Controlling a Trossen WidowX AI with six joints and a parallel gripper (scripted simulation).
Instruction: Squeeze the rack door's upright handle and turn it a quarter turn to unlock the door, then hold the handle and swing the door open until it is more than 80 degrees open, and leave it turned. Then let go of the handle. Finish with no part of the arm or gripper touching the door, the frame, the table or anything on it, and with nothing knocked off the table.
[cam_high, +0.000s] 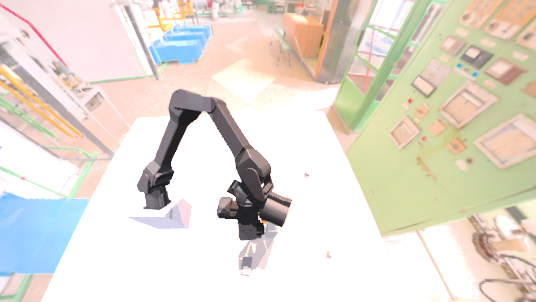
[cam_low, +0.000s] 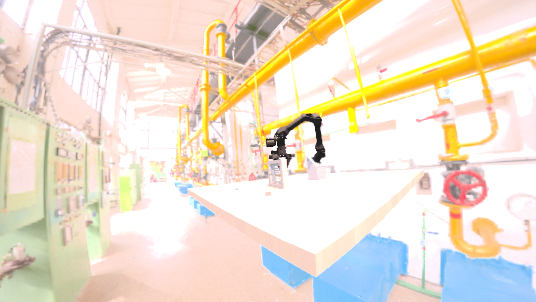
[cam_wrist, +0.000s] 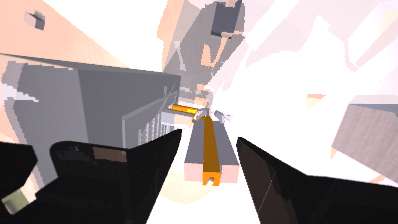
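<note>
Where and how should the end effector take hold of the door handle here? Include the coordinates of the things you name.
Probably by the long flat sides of the gray handle (cam_wrist: 194, 150) with its orange stripe, coming along its length from the near end: the bar is narrow, and the end effector's fingers already stand either side.
</note>
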